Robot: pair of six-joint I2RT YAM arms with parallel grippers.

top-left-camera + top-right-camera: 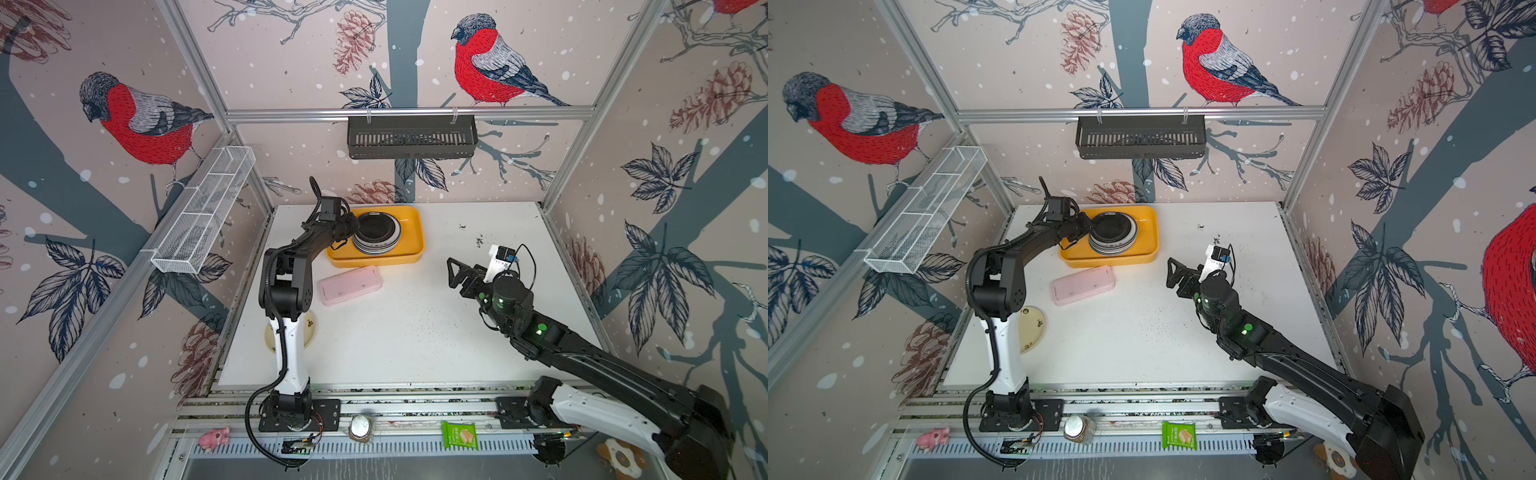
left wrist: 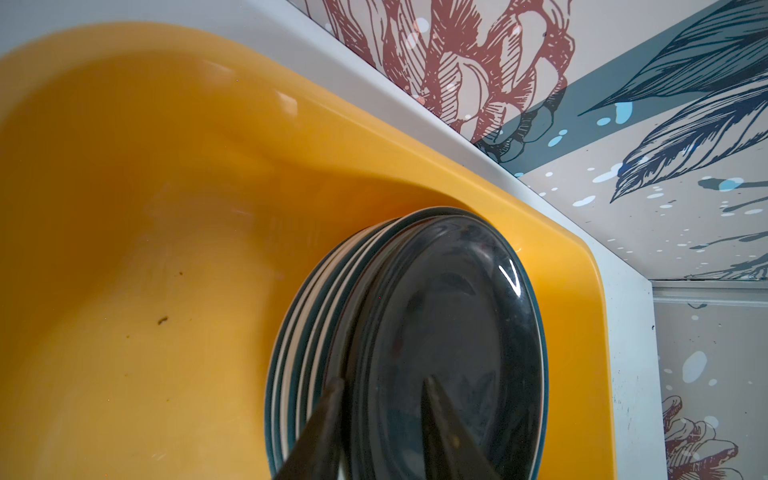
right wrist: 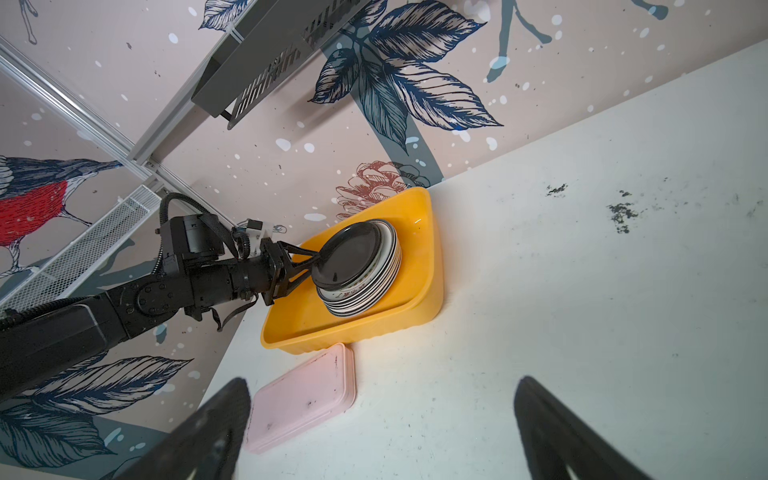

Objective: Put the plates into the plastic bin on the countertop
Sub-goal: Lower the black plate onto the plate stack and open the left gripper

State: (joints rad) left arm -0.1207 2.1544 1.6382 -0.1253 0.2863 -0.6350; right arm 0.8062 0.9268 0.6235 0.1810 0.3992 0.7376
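A: What is laid out?
B: The countertop (image 1: 415, 332) is occupied at back left by the plastic bin (image 1: 413, 226); plates (image 1: 377, 232) are stacked inside, a black plate (image 3: 353, 255) uppermost. A cream plate (image 1: 1034, 328) is seen outside, near left.
A: The grippers?
B: The left gripper (image 3: 313, 262) is parted astride the black plate's rim; the right gripper (image 1: 450, 273) is spread wide, nothing held.

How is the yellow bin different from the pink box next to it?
The yellow bin is bigger; the pink box is smaller. The bin is open on top and holds a stack of plates; the box looks closed. The bin sits farther back than the box. Both are rectangles with rounded corners, resting on the white countertop.
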